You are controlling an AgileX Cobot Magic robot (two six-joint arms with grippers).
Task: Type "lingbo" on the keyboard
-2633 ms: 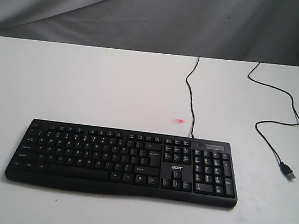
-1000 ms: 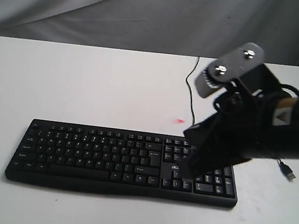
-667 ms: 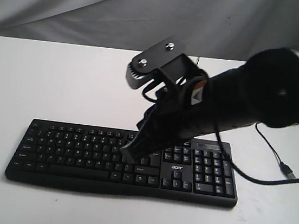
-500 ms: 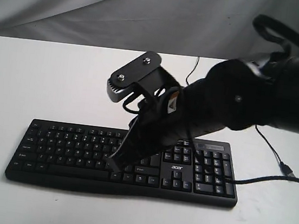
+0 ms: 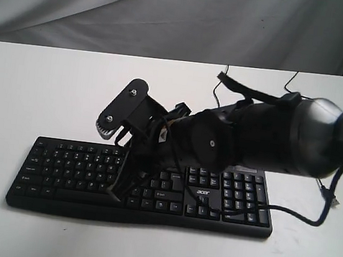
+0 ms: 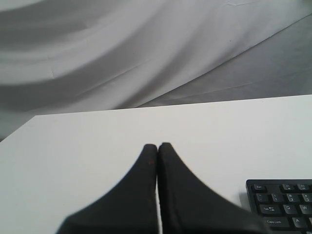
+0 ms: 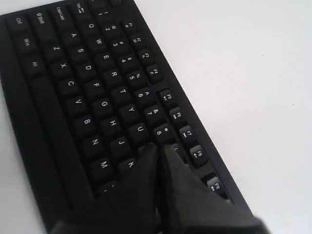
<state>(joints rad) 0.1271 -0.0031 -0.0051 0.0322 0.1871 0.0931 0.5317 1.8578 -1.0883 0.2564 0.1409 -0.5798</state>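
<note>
Keyboard: black, full-size, flat on the white table, toward the near edge, long side running across the exterior view. Number pad at the right end. Its thin black cable trails off toward the back of the table.

Right fingers: pressed together, nothing held. The right arm reaches across from the right and slants down onto the letter block, left of mid-keyboard. In the right wrist view the tips sit over the keys just past U and 8, beside K (the key under the tip is covered; contact cannot be judged).

Left fingers: closed flush, empty, above bare table, with one corner of the keyboard beside them. This arm does not appear in the exterior view.

Grey cloth backdrop hangs behind the table.
</note>
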